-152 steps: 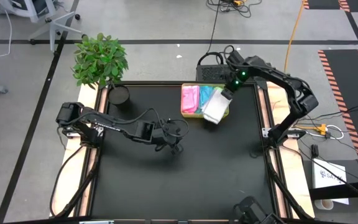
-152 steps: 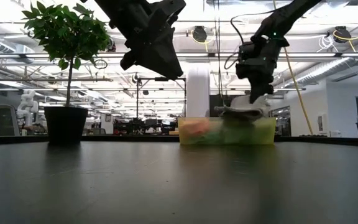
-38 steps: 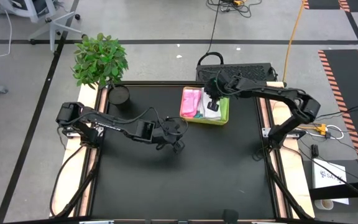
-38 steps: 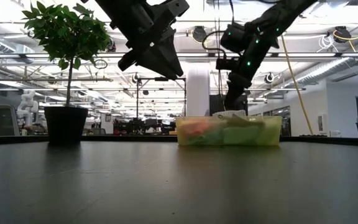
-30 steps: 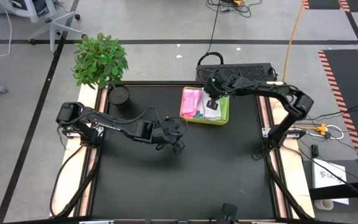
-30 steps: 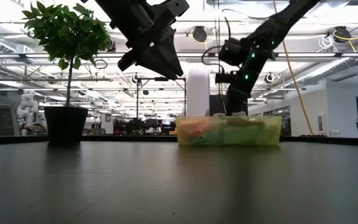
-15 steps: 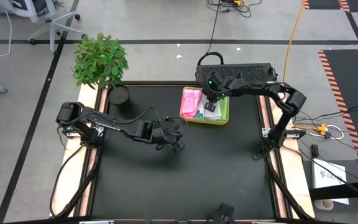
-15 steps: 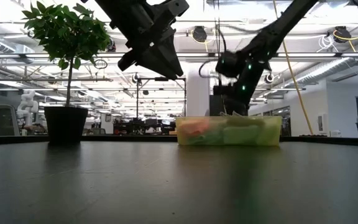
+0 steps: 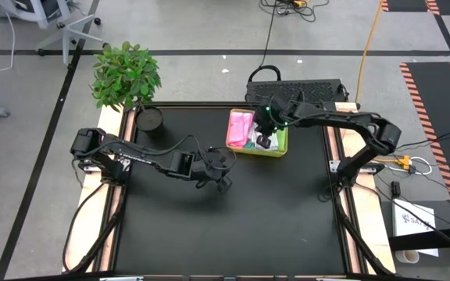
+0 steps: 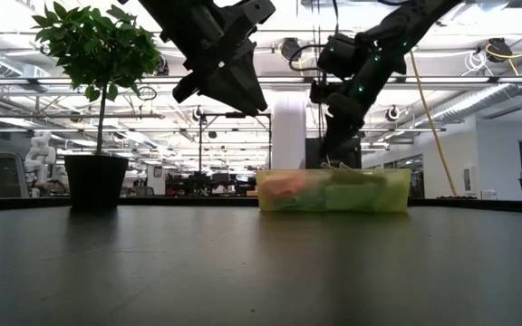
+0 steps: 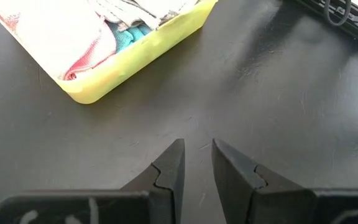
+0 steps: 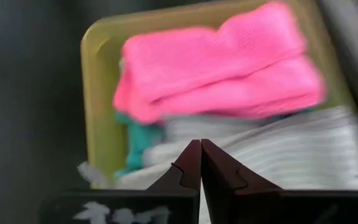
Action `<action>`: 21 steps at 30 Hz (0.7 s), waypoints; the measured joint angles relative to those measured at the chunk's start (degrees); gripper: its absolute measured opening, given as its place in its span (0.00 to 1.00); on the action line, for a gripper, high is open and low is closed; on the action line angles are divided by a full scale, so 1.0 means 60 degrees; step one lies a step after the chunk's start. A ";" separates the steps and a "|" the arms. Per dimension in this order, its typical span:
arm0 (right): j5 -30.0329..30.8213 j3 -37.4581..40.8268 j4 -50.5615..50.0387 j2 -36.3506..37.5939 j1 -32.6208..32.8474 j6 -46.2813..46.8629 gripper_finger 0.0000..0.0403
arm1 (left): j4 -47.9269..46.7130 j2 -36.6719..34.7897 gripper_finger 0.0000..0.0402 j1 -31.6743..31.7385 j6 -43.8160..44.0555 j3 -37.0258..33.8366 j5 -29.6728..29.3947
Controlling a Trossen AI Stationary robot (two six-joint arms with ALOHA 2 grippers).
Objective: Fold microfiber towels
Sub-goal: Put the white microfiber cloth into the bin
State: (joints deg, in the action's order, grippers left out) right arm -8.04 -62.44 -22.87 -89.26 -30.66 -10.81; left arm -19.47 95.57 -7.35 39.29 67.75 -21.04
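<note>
Now my right gripper (image 12: pixel 200 163), pressed together and empty, has lifted off the white towel (image 12: pixel 291 155) in the tray (image 9: pixel 282 145). My left gripper (image 11: pixel 197 163) stays slightly spread over the surface (image 9: pixel 233 226), so that towel looks stowed

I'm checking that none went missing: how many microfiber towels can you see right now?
3, all in the yellow-green tray: the pink towel, the teal towel partly under it, and the white towel below the shut right claw. More may be hidden beneath.
</note>
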 joint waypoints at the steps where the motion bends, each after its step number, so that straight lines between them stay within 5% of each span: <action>1: -0.0072 0.0075 -0.0002 -0.0054 0.0068 0.0056 0.00 | -0.0001 0.0000 0.20 0.0000 0.0000 0.0000 0.0000; 9: -0.0188 0.1191 0.0255 -0.0248 0.0475 0.0287 0.00 | 0.0001 0.0000 0.20 -0.0040 0.0007 0.0000 -0.0004; 21: -0.0307 0.3430 0.4069 -0.0175 0.0562 0.1675 0.00 | -0.0001 0.0000 0.20 -0.0044 0.0034 0.0000 -0.0004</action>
State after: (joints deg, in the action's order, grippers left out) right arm -9.88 -41.86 1.55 -90.31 -27.29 -0.76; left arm -19.47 95.57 -7.62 39.49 67.75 -21.06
